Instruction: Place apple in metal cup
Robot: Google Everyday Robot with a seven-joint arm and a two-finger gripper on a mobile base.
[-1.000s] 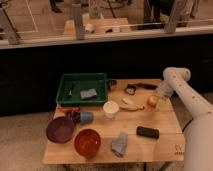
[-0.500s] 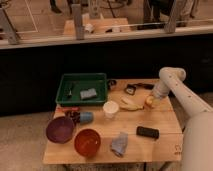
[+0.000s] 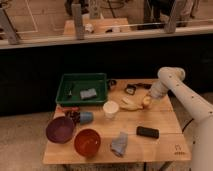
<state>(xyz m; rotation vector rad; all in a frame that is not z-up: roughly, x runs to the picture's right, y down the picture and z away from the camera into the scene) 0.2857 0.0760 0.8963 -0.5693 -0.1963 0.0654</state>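
The apple [image 3: 146, 102], yellow-orange, hangs just above the table's right part, next to the pale banana [image 3: 128, 104]. My gripper [image 3: 148, 99] comes down from the white arm [image 3: 172, 85] at the right and is shut on the apple. A small dark metal cup [image 3: 130, 89] stands on the table behind the banana, a little left of and beyond the gripper. The gripper's fingers are mostly hidden behind the apple and wrist.
A green tray [image 3: 82, 87] with a grey sponge sits at the back left. A white paper cup [image 3: 110, 108], a blue cup [image 3: 86, 117], a purple bowl [image 3: 60, 129], an orange bowl [image 3: 87, 141], a grey cloth [image 3: 119, 144] and a black phone [image 3: 147, 132] lie on the wooden table [image 3: 165, 117].
My gripper has moved a little to the left with the apple, closer to the banana and the metal cup. Nothing else has moved.
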